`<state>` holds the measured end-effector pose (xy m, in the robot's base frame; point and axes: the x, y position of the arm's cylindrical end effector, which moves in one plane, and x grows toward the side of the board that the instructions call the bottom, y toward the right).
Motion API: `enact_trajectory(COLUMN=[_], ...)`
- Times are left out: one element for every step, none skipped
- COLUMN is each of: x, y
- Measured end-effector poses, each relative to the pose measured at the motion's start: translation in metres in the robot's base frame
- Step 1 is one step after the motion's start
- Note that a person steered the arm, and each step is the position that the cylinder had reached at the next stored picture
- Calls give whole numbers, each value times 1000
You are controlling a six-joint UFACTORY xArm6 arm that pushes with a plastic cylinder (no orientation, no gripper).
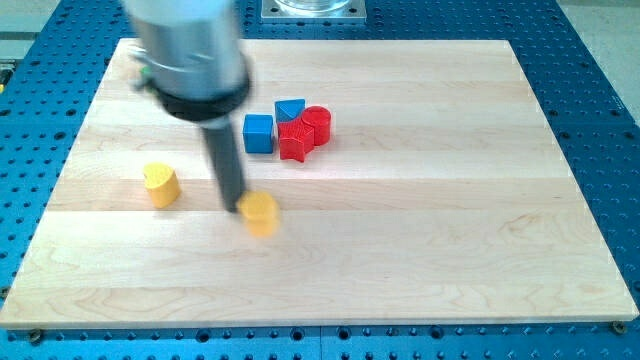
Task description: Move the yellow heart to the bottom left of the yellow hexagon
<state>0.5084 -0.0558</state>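
Note:
A yellow heart [160, 184] lies on the wooden board [420, 230] at the view's left. A yellow hexagon [261, 213] lies to its right and slightly lower. My tip [233, 208] is down on the board between the two, right at the hexagon's left edge and well to the right of the heart. I cannot tell whether it touches the hexagon. The blurred arm body hides the board's upper left.
A blue cube [259, 132], a blue triangular block [290, 109] and two red blocks [296, 140] [317, 122] cluster above the hexagon near the middle. Blue perforated table surrounds the board on all sides.

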Motion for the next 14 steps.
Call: enact_trajectory(x=[10, 13, 18, 42, 34, -3, -37, 9, 0, -27, -60, -23, -45, 3], y=[23, 25, -6, -117, -204, -227, -191, -146, -151, -205, -122, -34, -63, -30])
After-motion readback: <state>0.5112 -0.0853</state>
